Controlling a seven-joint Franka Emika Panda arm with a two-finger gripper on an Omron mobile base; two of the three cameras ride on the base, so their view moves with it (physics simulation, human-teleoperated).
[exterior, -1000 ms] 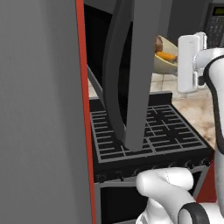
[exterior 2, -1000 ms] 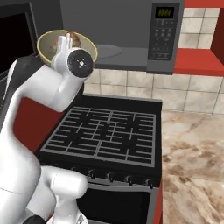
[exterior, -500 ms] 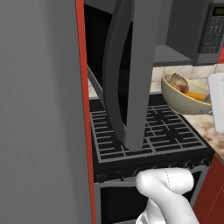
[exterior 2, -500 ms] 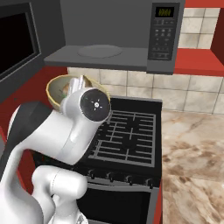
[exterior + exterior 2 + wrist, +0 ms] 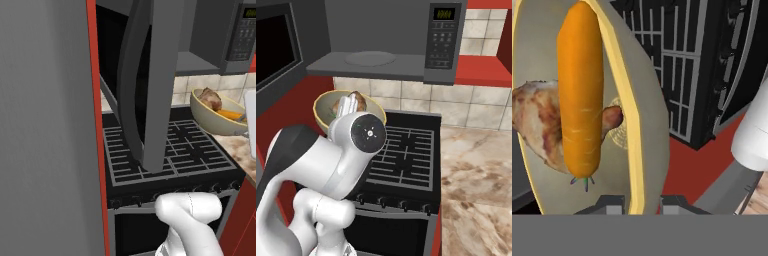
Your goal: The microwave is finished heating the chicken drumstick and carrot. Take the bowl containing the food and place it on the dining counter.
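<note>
- You've got the bowl [image 5: 637, 125] pinched by its rim: in the hand view the gripper [image 5: 643, 204] has one fingertip inside the wall and one outside, clamped tight on that cream edge.
- The bowl is out of the microwave [image 5: 401, 45] and hanging in the air over the stovetop [image 5: 403, 155], below the open cavity with its bare turntable; the left base view shows it off the right side of the grates, tipped a little.
- The chicken drumstick [image 5: 539, 125] and the carrot [image 5: 579, 90] are both aboard. The carrot lies along the bowl's inner wall with its long axis running straight away from your fingers, and the drumstick sits beside it, deeper in the bowl.
- Here is the relation that matters: the dining counter [image 5: 476, 170], the veined marble slab, lies to the robot's right of the stove, and the bowl hangs from the hand toward the stove's left half in the right base view. So I'd judge the carry has to sweep rightward across the grates.
- The microwave door [image 5: 150, 85] stands open on the left, away from that path, so the route to the marble looks free.
- Watch the tilt, I'd say: a rim grip gives the bowl leverage to swing, and the carrot could slide out along its own length if the open side dips.
</note>
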